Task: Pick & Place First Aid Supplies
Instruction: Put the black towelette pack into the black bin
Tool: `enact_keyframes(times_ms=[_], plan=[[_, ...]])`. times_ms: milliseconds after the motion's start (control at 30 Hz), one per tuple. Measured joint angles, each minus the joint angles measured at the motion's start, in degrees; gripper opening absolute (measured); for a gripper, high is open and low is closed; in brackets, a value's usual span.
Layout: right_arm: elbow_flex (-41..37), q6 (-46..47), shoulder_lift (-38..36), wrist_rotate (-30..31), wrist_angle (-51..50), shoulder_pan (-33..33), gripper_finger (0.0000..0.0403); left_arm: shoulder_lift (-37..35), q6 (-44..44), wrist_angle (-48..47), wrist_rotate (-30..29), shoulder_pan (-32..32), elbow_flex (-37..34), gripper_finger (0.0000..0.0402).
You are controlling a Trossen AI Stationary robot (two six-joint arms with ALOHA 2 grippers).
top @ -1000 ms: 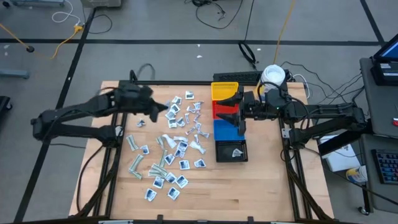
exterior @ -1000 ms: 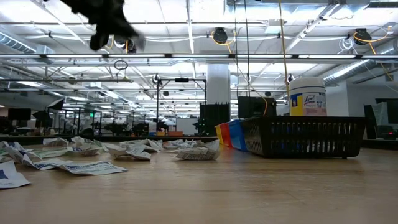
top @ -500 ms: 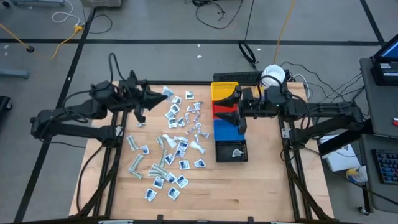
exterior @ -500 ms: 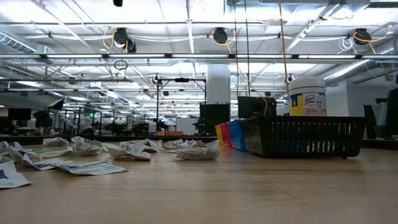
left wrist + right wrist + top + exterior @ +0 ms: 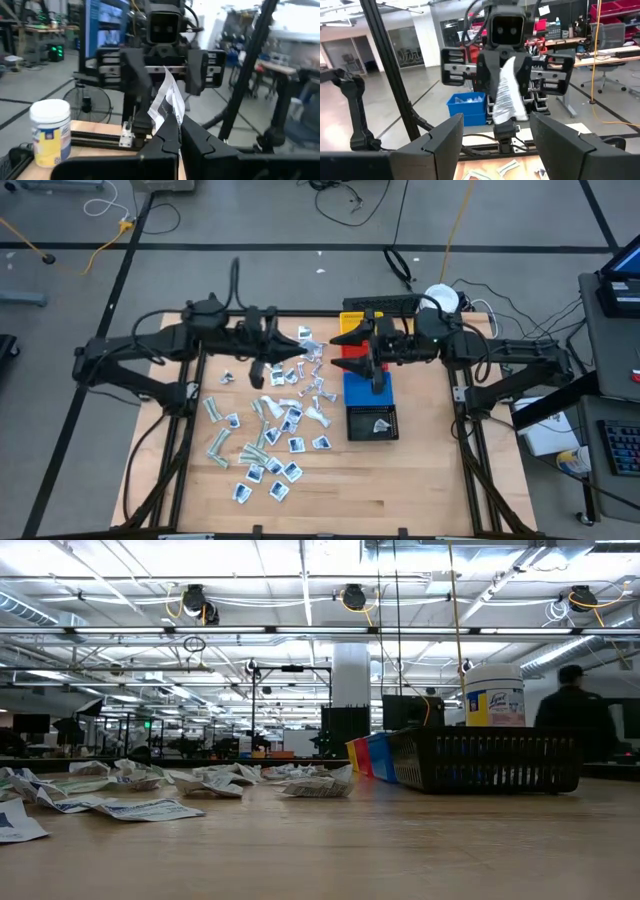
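Pale wood, with a fine lengthwise grain, makes up the counter point(image 5: 400, 480), framed by black rails. Across its left half lie the first aid supplies point(image 5: 270, 430): many thin, flat, crinkled packets, white squares with blue marks and long pale green wrappers, loosely scattered, some overlapping. In the low view they show as creased paper edges curling up off the wood point(image 5: 120, 802).

The left hand point(image 5: 297, 352) is raised over the far part of the pile, its dark fingers pressed together on one white packet point(image 5: 167, 104), a glossy wrinkled sachet with dark print that stands upright from the fingertips. The right hand point(image 5: 349, 350) faces it from just beside, above the bins, with its two broad fingers point(image 5: 440, 137) spread wide and nothing between them; the packet shows ahead of them in the right wrist view point(image 5: 508, 90).

A row of rectangular bins runs along the counter's right side: yellow bin point(image 5: 352, 326) farthest, red bin point(image 5: 352, 364), blue bin point(image 5: 362, 392), then a black bin point(image 5: 372, 422) of open mesh with a packet lying inside. A white cylindrical jar point(image 5: 493, 693) with a yellow label stands behind them.

Beyond the counter is a grey floor with cables, a high ceiling of pipes and lights, and a person point(image 5: 575, 715) in dark clothes standing at the right in the low view.
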Motion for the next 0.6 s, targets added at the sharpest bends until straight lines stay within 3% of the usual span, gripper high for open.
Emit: enact_keyframes(times_ms=[167, 367, 467, 600], plan=[[0.43, -0.12, -0.07, -1.7, 0.25, 0.0, 0.0224, 4.98, 2.71, -3.46, 1.23, -0.67, 7.22, 0.0], [0.43, -0.66, -0.03, -2.95, 0.38, 0.58, 0.0217, 8.0, 3.11, -3.78, 2.53, -0.67, 9.55, 0.0], [0.43, -2.17, -0.03, -2.83, 0.4, 1.24, 0.0191, 8.47, 2.93, -4.26, 2.55, -0.67, 9.55, 0.0], [0.43, -3.56, -0.03, -2.73, 0.47, 2.12, 0.0115, 8.37, 2.69, -4.16, 2.4, -0.71, 9.55, 0.0]])
